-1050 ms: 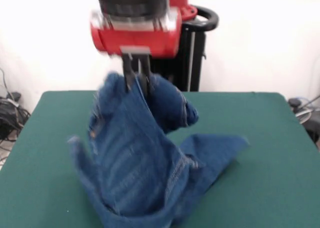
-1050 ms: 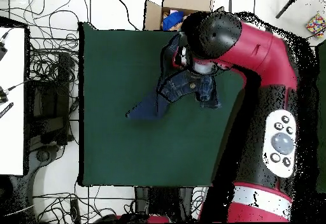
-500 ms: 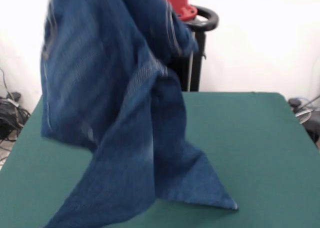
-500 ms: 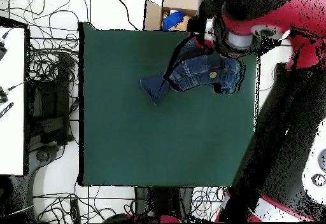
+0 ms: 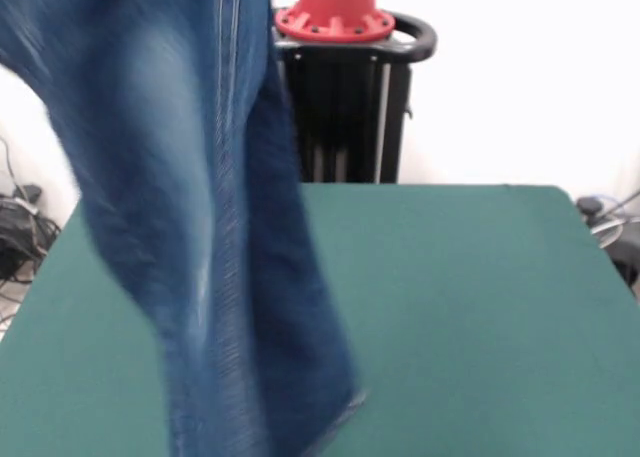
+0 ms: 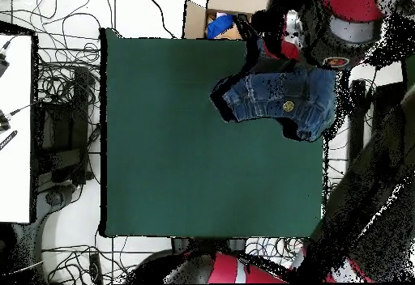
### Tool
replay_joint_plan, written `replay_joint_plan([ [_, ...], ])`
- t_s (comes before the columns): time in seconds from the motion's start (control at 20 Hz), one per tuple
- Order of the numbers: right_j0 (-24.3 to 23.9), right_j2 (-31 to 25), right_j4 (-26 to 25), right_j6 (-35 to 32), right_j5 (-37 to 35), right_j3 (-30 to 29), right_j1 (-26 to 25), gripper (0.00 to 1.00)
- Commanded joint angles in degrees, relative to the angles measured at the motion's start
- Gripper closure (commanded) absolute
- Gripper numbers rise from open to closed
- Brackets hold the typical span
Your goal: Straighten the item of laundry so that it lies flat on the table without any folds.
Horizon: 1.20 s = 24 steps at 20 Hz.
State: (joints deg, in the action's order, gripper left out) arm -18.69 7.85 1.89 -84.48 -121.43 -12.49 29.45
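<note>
Jeans [image 5: 200, 227]: faded blue denim cloth w/ stitched seams, metal button. Table [image 5: 480, 317]: matt green cloth, smooth.

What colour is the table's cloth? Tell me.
Dark green, plain; the table shows best in the front view.

We see a black slatted pedestal [image 5: 345, 117] with a red bolted flange [image 5: 335, 17] on top; our arm [image 6: 348, 14] shows red and grey housing.
</note>
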Motion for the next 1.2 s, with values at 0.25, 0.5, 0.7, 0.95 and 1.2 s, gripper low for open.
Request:
replay_joint_plan([
  [0.25, -2.74, 21.24, 16.91, -4.24, -6.78, 14.95, -4.95, 1.00],
  [0.5, -5.68, 40.17, 36.20, -2.11, -2.50, 15.36, -8.46, 1.00],
  [0.7, -8.29, 56.17, 51.64, 1.40, 0.86, 15.38, -10.20, 1.00],
  [0.95, -11.40, 71.14, 66.52, 5.45, 4.38, 14.90, -11.34, 1.00],
  [1.2, -11.84, 76.48, 72.03, 5.99, 4.47, 14.30, -10.85, 1.00],
])
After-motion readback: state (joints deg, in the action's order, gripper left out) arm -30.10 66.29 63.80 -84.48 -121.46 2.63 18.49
